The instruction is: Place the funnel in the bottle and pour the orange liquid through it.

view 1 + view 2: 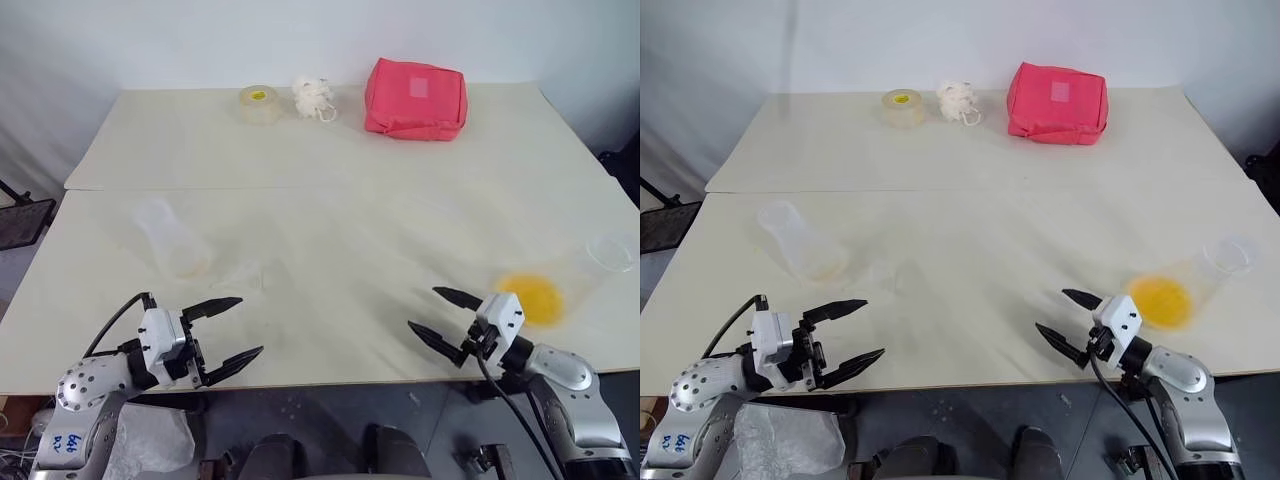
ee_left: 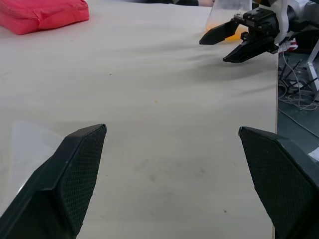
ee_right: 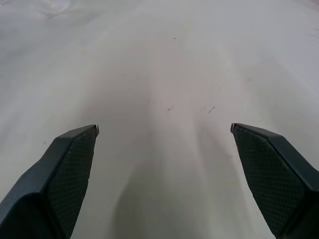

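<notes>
At the lower corners of the head view we saw the left gripper (image 1: pixel 232 328) and right gripper (image 1: pixel 438 315) spread wide, empty, above the table (image 1: pixel 340 220). Right of the right gripper, the cup (image 1: pixel 575 283) with the orange liquid (image 1: pixel 530 297) stood upright near the frame's right edge. At left a clear container stood upright; the funnel (image 1: pixel 243 275) beside it was barely discernible.

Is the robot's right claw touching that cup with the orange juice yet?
Apart. In the right eye view, the jaws of the open right end effector point away from the cup.
</notes>
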{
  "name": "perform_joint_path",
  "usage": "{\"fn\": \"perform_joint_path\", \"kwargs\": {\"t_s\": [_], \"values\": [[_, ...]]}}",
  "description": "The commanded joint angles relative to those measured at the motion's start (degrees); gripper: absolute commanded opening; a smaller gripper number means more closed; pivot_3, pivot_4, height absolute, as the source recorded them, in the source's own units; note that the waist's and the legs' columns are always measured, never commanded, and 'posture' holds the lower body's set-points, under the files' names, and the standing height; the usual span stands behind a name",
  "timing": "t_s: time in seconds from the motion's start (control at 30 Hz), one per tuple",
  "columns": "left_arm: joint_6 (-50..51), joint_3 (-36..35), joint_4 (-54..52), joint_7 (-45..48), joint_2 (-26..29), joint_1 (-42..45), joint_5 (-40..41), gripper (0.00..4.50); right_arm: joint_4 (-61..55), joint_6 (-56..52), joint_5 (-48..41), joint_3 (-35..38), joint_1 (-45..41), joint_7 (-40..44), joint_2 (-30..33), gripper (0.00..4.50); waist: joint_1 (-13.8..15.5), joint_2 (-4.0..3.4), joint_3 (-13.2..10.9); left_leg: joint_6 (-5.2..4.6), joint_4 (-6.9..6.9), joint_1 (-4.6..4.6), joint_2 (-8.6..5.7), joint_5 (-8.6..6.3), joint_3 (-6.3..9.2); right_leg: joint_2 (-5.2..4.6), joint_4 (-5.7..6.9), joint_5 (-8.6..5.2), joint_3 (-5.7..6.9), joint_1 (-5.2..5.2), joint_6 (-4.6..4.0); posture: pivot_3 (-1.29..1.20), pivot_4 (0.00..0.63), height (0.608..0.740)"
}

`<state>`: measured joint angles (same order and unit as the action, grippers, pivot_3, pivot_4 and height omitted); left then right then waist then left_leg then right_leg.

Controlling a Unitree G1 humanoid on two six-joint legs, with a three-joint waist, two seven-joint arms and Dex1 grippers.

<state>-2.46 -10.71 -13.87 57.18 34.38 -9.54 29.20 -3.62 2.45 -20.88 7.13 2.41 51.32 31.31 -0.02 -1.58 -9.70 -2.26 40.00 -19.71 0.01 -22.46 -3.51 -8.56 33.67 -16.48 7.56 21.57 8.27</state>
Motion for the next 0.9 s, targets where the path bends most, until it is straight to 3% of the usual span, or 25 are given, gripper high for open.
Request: {"fn": "perform_joint_path", "kwargs": {"t_s": [0.03,0.27,0.47,0.6,0.9], "values": [[0.12,-0.79,-1.49,0.03,-0.02,0.48,1.24,4.5,-2.41,-0.15,-0.85,0.25,-0.6,-0.52,-0.19,4.45,0.02,0.0,0.0,0.0,0.0,0.0,0.0,0.0,0.0,0.0,0.0,0.0,0.0,0.0,0.0,0.0,0.15,0.74],[8.52,0.23,-4.07,-5.39,0.72,1.46,0.84,4.5,-2.25,-0.84,-0.56,-0.15,-1.5,-0.83,-0.18,4.45,0.03,0.01,-0.01,0.0,0.0,0.0,-0.01,0.0,0.01,0.0,0.02,0.0,0.0,0.0,0.0,0.0,0.15,0.74],[0.07,-1.23,-6.9,-14.4,-4.67,0.26,-8.49,4.5,-2.03,-1.46,-0.52,-0.67,-2.75,-0.67,-0.17,4.45,0.03,0.02,-0.01,0.0,0.0,0.0,-0.04,0.0,-0.01,-0.01,-0.01,0.0,-0.02,0.0,0.01,0.0,0.15,0.74],[8.15,-2.38,-9.55,-10.59,-3.74,-1.06,3.02,4.5,-1.56,-1.88,-0.93,-1.08,-3.98,0.24,0.02,4.45,0.05,0.06,-0.05,0.0,0.0,0.01,0.0,0.0,-0.02,0.01,0.01,0.0,0.0,0.0,0.0,0.0,0.15,0.74],[7.95,-17.81,-10.65,-15.77,-4.18,-8.07,6.1,4.5,0.92,-4.12,-3.04,-1.41,-9.83,3.66,0.33,4.45,-0.17,0.13,-0.13,0.04,-0.01,0.01,0.06,-0.02,-0.01,0.03,-0.05,0.0,0.01,0.0,0.0,0.0,0.15,0.74]]}}
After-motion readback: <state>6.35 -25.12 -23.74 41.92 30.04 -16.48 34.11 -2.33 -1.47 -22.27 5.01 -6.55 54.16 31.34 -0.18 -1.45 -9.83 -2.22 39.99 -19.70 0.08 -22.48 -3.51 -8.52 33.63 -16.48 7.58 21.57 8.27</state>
